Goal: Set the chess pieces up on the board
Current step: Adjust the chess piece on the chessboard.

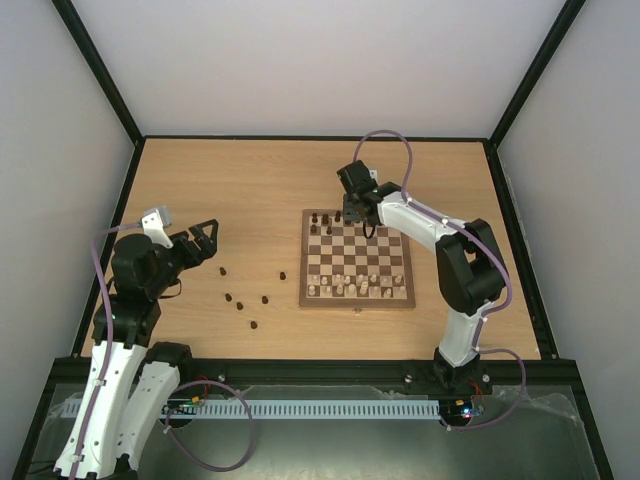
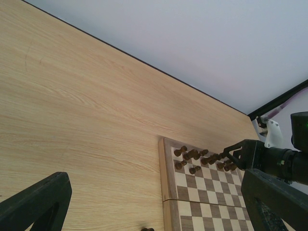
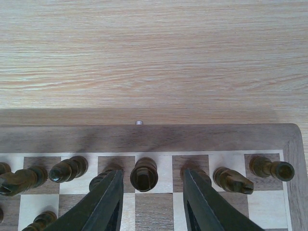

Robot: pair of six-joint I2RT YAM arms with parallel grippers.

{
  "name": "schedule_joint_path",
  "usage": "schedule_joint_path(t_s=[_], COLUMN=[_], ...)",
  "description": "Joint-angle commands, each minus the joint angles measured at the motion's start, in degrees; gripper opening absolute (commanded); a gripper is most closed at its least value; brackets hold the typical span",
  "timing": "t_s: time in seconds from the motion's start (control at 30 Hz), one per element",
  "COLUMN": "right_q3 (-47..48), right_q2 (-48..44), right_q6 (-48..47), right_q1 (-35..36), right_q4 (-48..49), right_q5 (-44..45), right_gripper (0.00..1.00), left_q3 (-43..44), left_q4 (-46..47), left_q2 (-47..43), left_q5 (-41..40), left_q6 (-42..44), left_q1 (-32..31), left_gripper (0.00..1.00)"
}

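Closest to the overhead camera, the two arm bases sit at the near edge of the worktop (image 1: 250,180). On its right half lies the board (image 1: 302,262), square to the edges. Dark chess pieces (image 1: 322,222) stand on its two far rows, clearest at the far left corner, and pale pieces (image 1: 352,287) fill the two near rows. Several loose dark pieces (image 1: 241,306) are scattered on the bare wood between the board and the left arm (image 1: 140,265). The right arm (image 1: 440,235) reaches over the board's far edge, with the right jaws hanging down over the far row. The left jaws are open above the worktop near its left edge, well apart from the board.

From the left wrist, its two fingers (image 2: 33,202) show at the bottom corners, wide apart with nothing between them. Beyond them the board's far left corner carries a cluster of dark pieces, and the right jaws are down among them.

From the right wrist, the right jaws stand open, one finger (image 3: 108,202) on either side of a single dark piece (image 3: 144,173) on the far row. There's a gap on both sides, so it isn't gripped. More dark pieces line the same row to either side. A small metal stud (image 3: 139,122) sits on the board's far border.
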Motion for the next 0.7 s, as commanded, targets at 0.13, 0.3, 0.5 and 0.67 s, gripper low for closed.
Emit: schedule_joint_path(t_s=[0.13, 0.3, 0.5, 0.67], right_q3=[1.06, 1.53, 2.52, 3.33], right_q2=[-0.11, 1.09, 2.64, 3.56], right_q6=[-0.42, -0.57, -0.69, -0.77], right_q1=[-0.14, -0.19, -0.26, -0.20], right_q4=[-2.36, -2.46, -2.20, -2.67], right_q5=[0.44, 0.88, 0.66, 0.65], right_gripper=[0.36, 0.36, 0.23, 0.13], left_q3=[-0.48, -0.42, -0.27, -0.28], left_q4=[1.71, 1.77, 1.93, 1.92], left_q2=[0.09, 0.33, 0.56, 0.70], left_q5=[-0.18, -0.20, -0.13, -0.31], left_q6=[0.30, 0.29, 0.54, 0.63], left_q1=[0.25, 0.25, 0.25, 0.25], left_gripper=[1.00, 0.99, 0.99, 1.00])
